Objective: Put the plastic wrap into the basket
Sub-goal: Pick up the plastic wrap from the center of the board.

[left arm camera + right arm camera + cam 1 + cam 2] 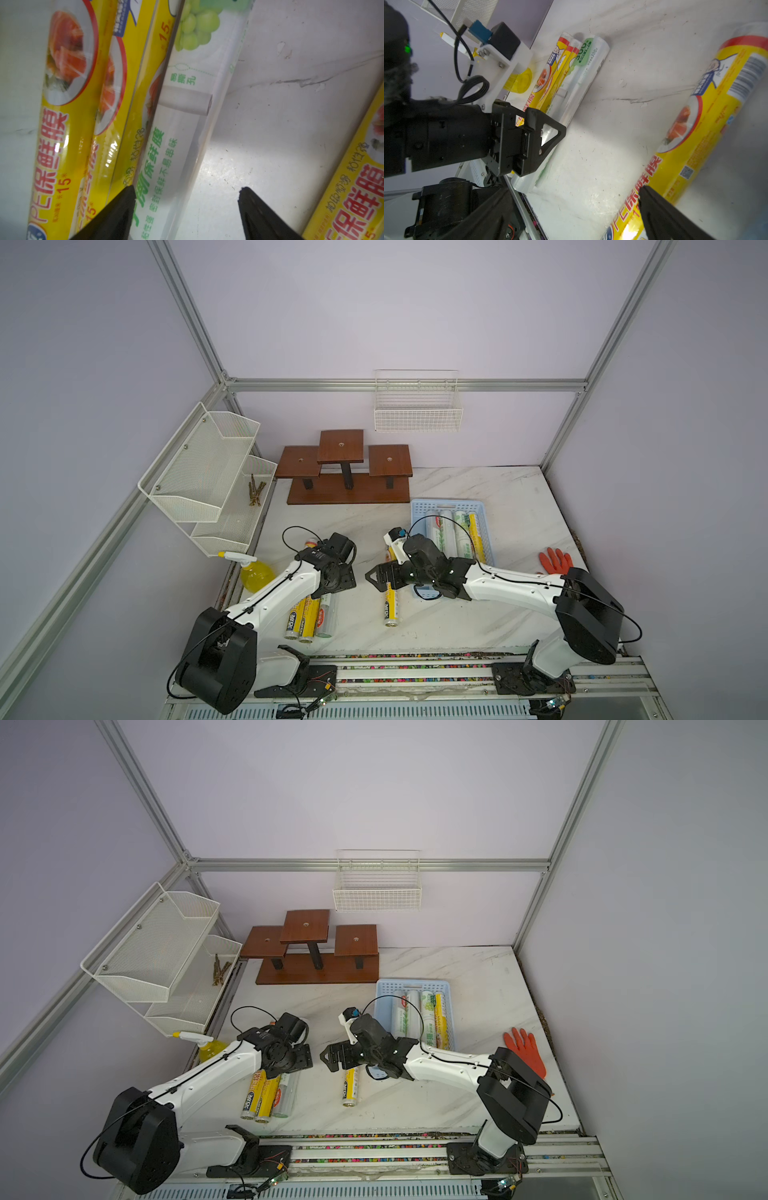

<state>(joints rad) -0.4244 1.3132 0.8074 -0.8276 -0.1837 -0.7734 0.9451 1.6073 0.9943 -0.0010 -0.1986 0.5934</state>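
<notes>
Where the left gripper [185,193] hangs low over 3 rolls laid side by side near the table's left edge, its black fingertips are seen spread with nothing clasped. A white roll [182,124] lies on the marble between them, closer to 1 tip than to the other. Green characters are read along it, "保鲜膜" and "易撕孔", below printed grapes; in the right wrist view a green "300" label is made out at its end. On the 2 yellow rolls [68,135] beside it, "PE保鲜膜" is printed in red with "15" (and a plate of salmon-coloured food).

The right gripper [575,193] is likewise held wide and empty above a lone yellow roll [691,128], on which the same red lettering, a cartoon figure, a barcode and a QR code are seen. 4 rolls [451,531] are laid lengthwise in the light blue basket [446,503], 3 white-green and 1 yellow.

Bare marble table [478,614] is seen between the 3 rolls and the lone one, and in front of the basket. An orange glove [555,562] lies near the right edge.
</notes>
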